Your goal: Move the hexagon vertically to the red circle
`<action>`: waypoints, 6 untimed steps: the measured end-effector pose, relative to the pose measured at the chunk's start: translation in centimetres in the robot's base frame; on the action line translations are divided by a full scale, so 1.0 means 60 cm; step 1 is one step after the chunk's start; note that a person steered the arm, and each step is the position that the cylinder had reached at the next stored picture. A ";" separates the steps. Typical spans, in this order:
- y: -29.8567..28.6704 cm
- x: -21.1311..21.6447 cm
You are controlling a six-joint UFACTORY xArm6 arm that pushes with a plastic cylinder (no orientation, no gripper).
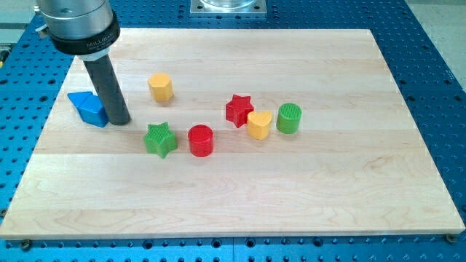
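Pale wooden table (pixel 328 189), planked, set on a blue perforated base (pixel 437 44); a metal mount shows at the view's top edge. Arm: one dark straight rod under a grey collar, entering from the view's top left. No hand is fitted, so nothing opens, closes or is held. My tip (pixel 120 121) rests on the table at the view's left, just beside the right edge of the blue block (pixel 89 108), touching it or nearly so; which cannot be told. Blue block: angular, wedge-like, exact shape unclear, partly behind the rod. Yellow hexagon (pixel 161 86): up and to the view's right of my tip, apart from it, standing alone. Green star (pixel 160 139): below the hexagon, toward the view's bottom. Red circle (pixel 200 140): a short cylinder just beside the green star on its right, lower than the hexagon and somewhat to its right. Red star (pixel 239 110): farther right, touching or almost touching the yellow heart (pixel 259 124). Green cylinder (pixel 289 118): just beside the heart, rightmost of the group.
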State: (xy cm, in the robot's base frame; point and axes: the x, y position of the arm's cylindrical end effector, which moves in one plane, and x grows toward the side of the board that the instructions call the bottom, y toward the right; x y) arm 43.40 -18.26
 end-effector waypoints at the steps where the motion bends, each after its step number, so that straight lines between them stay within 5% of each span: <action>1: 0.002 0.000; 6: 0.050 -0.103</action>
State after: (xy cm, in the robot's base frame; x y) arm 37.25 -15.25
